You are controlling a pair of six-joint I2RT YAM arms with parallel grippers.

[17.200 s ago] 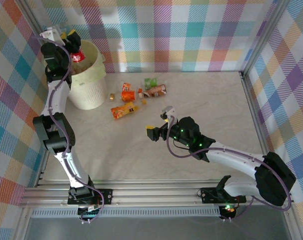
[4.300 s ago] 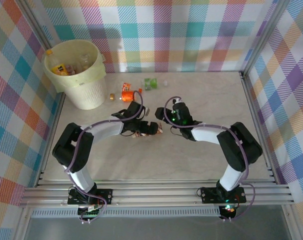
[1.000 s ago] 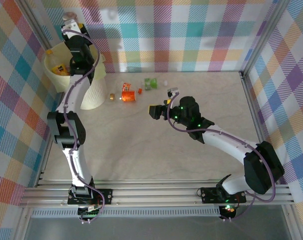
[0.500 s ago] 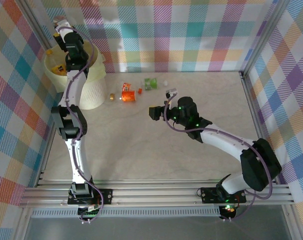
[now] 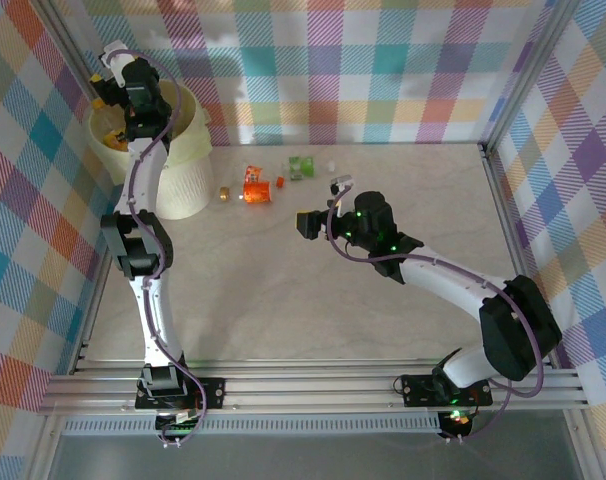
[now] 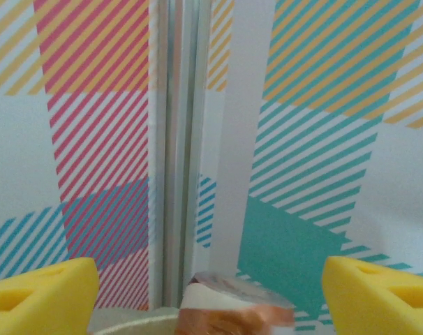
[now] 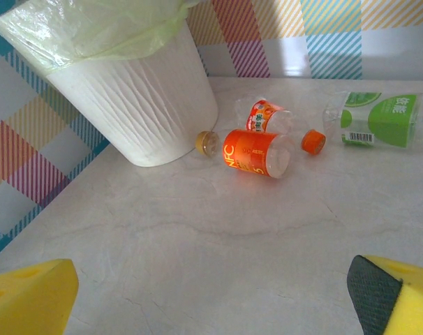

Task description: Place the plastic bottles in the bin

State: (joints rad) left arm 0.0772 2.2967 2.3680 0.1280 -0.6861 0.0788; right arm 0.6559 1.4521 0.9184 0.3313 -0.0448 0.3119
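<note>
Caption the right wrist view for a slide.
Open right tool above the table, facing the bin, an orange-labelled bottle and a green-labelled bottle.

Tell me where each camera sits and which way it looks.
Top external: high behind left arm and right arm, looking down on table and bin.
Left wrist: above the bin, facing the checked wall; yellow left fingers show.
Right wrist: low, facing bin and orange bottle; yellow right fingers show.
Top and right wrist share bin, orange bottle.

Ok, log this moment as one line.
left gripper open over bin, bottle ungripped beneath | right gripper open, empty | orange bottle, green-labelled bottle on table
</note>
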